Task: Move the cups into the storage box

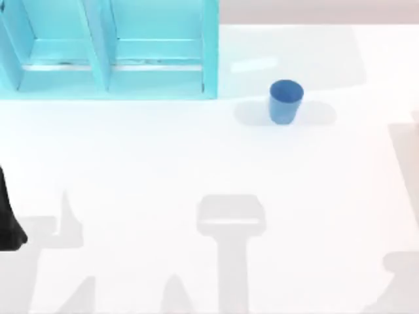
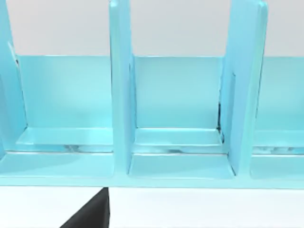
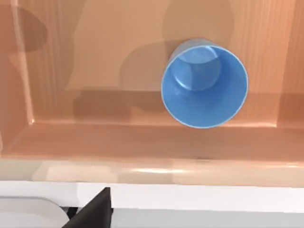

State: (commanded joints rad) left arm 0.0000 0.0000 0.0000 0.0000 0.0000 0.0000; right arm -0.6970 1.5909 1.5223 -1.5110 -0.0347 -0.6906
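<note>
one small round plain blue cup (image 1: 285, 101) stands upright on the white desk (image 1: 196, 163), right of the light cyan-blue divided storage box (image 1: 108, 72); another blue cup (image 3: 204, 85) sits in a brown tray (image 3: 95, 142). tool openings cannot be told.

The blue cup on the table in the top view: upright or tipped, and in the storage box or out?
Upright and out: the blue cup stands mouth-up on the white table, right of the storage box, apart from it.

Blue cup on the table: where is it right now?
In the top view the blue cup stands upright on the white table, right of centre toward the far edge, just right of the storage box and apart from it.
</note>
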